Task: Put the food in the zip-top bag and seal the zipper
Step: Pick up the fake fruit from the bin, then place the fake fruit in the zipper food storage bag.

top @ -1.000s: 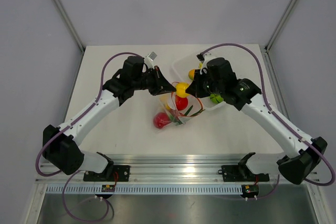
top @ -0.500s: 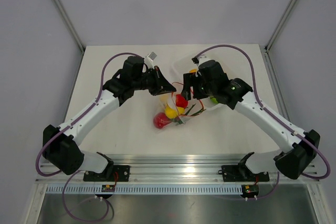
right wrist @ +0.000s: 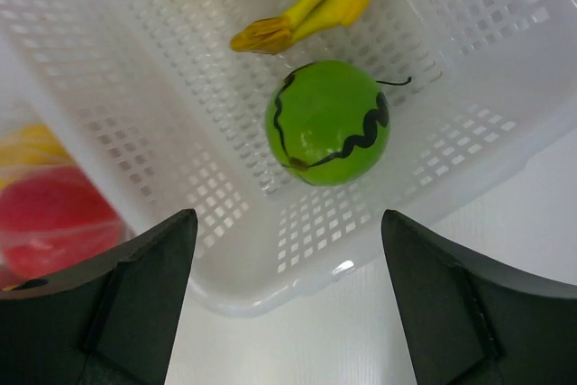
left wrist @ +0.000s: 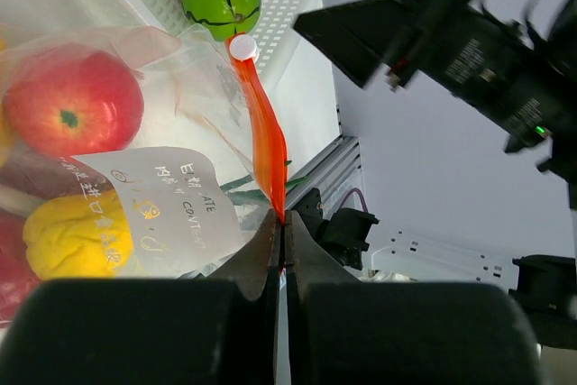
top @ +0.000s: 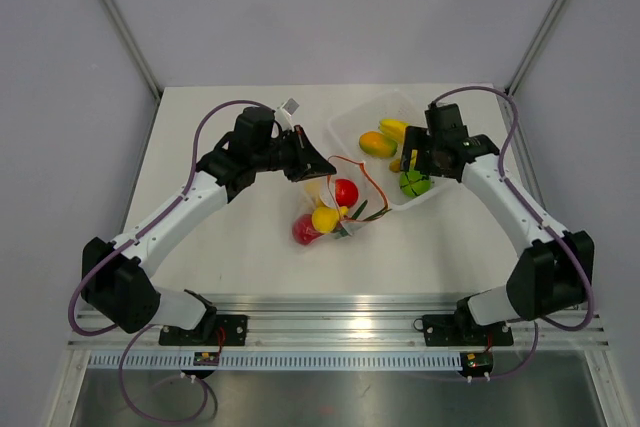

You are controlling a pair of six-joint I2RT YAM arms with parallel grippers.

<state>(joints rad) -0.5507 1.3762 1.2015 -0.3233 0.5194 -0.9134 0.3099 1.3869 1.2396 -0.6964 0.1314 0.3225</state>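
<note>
Having bagged the yellow pepper (top: pixel 324 218), right end effector (right wrist: pixel 287 223) hovers wide over green round fruit (right wrist: pixel 328 123); left end effector (left wrist: pixel 281 232) pinches zipper (left wrist: pixel 266 146).

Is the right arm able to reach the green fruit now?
Probably yes: the right pincer is open above the tray, and the green fruit lies uncovered just below it.

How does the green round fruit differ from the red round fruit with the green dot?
The green round fruit lies in the white tray; the red round fruit lies inside the clear bag. The green one bears wavy black lines; the red one has only a small green dot. Both are round and glossy.
</note>
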